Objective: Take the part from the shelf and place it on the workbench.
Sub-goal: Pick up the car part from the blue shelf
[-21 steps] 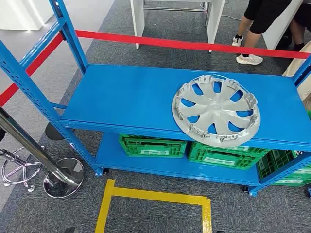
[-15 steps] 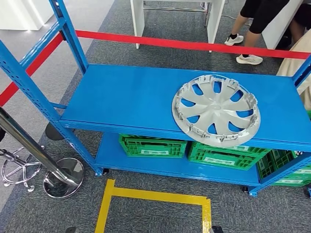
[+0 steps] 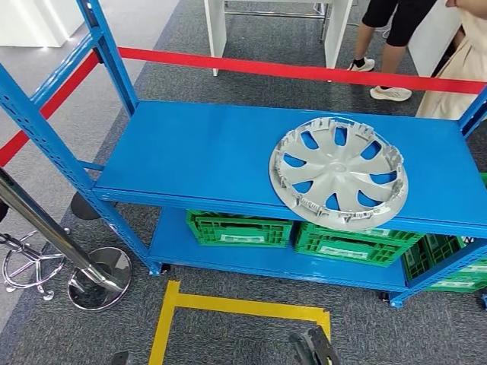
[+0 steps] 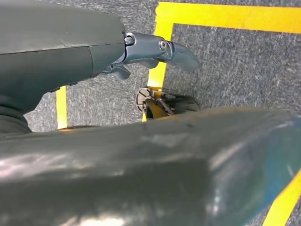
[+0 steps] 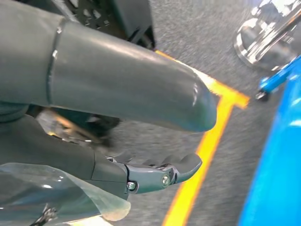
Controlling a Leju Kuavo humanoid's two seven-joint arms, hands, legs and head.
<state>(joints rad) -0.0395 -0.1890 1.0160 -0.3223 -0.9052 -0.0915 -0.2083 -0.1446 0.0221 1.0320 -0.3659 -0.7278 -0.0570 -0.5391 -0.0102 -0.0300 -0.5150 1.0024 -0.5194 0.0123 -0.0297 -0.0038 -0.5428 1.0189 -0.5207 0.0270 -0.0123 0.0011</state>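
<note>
Hubcap (image 3: 338,171) is lying flat on the blue shelf's (image 3: 201,156) top level, toward its right end, nothing touching it. Right hand (image 5: 106,94) is hanging low over the grey carpet (image 5: 177,28) by the yellow tape (image 5: 213,122), fingers (image 5: 167,174) spread apart and holding nothing. Left hand (image 4: 81,52) is doing the same, fingers (image 4: 160,47) stretched out loose. Green crates (image 3: 238,228) are sitting underneath.

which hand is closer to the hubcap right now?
Right, judging by the head view. The right hand rises at the bottom edge, below the hubcap on the shelf. The left hand hangs low over the floor tape.
</note>
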